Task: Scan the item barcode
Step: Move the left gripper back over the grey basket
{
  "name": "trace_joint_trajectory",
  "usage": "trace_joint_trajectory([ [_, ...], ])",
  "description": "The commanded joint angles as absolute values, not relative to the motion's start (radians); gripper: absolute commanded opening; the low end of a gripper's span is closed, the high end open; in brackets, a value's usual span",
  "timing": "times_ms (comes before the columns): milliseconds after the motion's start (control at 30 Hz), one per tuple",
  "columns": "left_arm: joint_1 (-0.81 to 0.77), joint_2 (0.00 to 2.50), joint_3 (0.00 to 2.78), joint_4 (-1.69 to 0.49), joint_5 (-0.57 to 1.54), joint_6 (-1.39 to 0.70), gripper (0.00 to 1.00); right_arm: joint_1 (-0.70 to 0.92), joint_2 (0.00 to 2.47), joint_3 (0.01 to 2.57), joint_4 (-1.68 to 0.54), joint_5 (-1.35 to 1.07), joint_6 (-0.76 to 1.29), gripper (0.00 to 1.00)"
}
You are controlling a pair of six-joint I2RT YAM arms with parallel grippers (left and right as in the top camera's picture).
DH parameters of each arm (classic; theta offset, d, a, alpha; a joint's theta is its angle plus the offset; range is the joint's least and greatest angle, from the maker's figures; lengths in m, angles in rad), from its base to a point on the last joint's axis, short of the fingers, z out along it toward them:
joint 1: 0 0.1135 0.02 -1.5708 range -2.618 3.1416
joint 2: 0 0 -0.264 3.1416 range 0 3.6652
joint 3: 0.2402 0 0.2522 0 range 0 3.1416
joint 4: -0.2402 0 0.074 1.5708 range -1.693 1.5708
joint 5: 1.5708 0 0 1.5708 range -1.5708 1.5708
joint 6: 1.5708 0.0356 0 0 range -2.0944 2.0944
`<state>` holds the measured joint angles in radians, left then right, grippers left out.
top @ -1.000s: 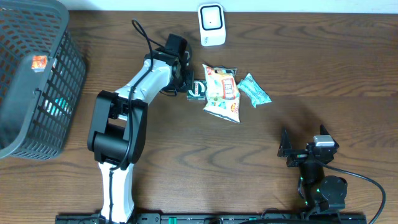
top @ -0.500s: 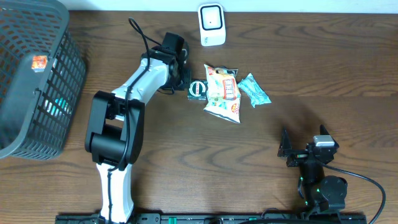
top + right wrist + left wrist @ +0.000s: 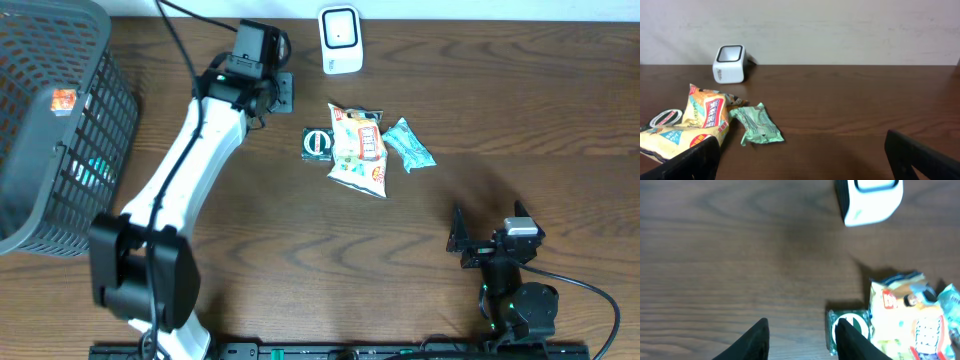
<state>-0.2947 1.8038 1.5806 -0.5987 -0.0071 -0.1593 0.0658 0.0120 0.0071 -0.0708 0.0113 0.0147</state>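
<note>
Three items lie mid-table: a small green packet with a white ring, a yellow snack bag and a teal packet. The white scanner stands at the back edge. My left gripper hovers left of the scanner, open and holding nothing. In the left wrist view its fingertips frame bare wood, and the right one covers part of the green packet, beside the snack bag. My right gripper rests open at the front right, facing the teal packet and the scanner.
A dark mesh basket fills the left end of the table, with a few things inside. The right arm's base sits at the front edge.
My left gripper has drawn back from the green packet toward the rear left and its jaws have parted. The packet stays beside the snack bag. The right arm has not moved.
</note>
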Motion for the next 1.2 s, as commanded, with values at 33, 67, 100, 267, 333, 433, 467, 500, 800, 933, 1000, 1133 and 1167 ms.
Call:
trace_joint_trajectory([
  [33, -0.286, 1.738, 1.596, -0.595, -0.068, -0.157, 0.56, 0.059, 0.006, 0.006, -0.075, 0.008, 0.018, 0.99],
  [67, -0.285, 1.73, 1.596, -0.595, -0.068, -0.157, 0.63, 0.059, 0.006, 0.006, -0.075, 0.009, 0.018, 0.99],
  [100, -0.284, 1.725, 1.596, -0.596, -0.069, -0.157, 0.7, 0.059, 0.006, 0.006, -0.075, 0.009, 0.018, 0.99],
  [267, -0.273, 1.722, 1.596, -0.597, -0.068, -0.157, 0.77, 0.059, 0.006, 0.006, -0.075, 0.008, 0.018, 0.99],
  [333, -0.271, 1.722, 1.596, -0.597, -0.068, -0.158, 0.77, 0.059, 0.006, 0.006, -0.075, 0.009, 0.018, 0.99],
  [433, -0.271, 1.722, 1.596, -0.601, -0.068, -0.158, 0.79, 0.059, 0.006, 0.006, -0.075, 0.009, 0.018, 0.99],
  [467, -0.271, 1.722, 1.596, -0.603, -0.068, -0.158, 0.79, 0.059, 0.006, 0.006, -0.075, 0.009, 0.018, 0.99],
  [500, -0.271, 1.722, 1.596, -0.605, -0.068, -0.158, 0.79, 0.059, 0.006, 0.006, -0.075, 0.008, 0.018, 0.99],
  [800, -0.271, 1.722, 1.595, -0.657, -0.004, -0.162, 0.79, 0.059, 0.006, 0.006, -0.075, 0.009, 0.018, 0.99],
  [933, -0.271, 1.722, 1.594, -0.682, 0.075, -0.162, 0.79, 0.059, 0.006, 0.006, -0.075, 0.009, 0.018, 0.99],
  [1000, -0.271, 1.722, 1.594, -0.696, 0.094, -0.161, 0.79, 0.059, 0.006, 0.006, -0.075, 0.008, 0.018, 0.99],
  [1133, -0.271, 1.722, 1.594, -0.697, 0.094, -0.161, 0.8, 0.059, 0.006, 0.006, -0.075, 0.008, 0.018, 0.99],
  [1167, -0.271, 1.722, 1.595, -0.694, 0.094, -0.161, 0.81, 0.059, 0.006, 0.006, -0.075, 0.008, 0.018, 0.99],
])
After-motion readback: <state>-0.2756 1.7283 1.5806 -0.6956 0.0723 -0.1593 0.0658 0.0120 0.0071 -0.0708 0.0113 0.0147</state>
